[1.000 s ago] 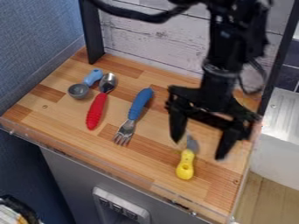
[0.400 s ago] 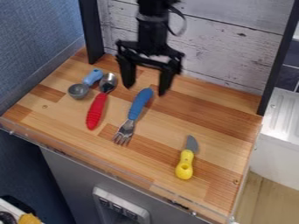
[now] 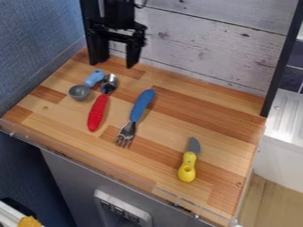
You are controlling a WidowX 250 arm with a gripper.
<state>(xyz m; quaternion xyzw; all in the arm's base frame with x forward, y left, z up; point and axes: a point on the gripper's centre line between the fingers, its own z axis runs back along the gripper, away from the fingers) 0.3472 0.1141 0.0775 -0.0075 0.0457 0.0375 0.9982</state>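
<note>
The tool [image 3: 114, 63] is hanging open and empty by the table's [image 3: 231, 113] far left corner, apparently positioning; the measuring spoon [image 3: 79, 92] and red-handled spoon [image 3: 98, 113] are lying nearby, any grasp needing careful alignment.

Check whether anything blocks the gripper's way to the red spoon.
Nothing visible stands between the open gripper and the red spoon. The blue scoop lies close beside the spoon's bowl, on the picture's left, so it could crowd a grasp there.
</note>
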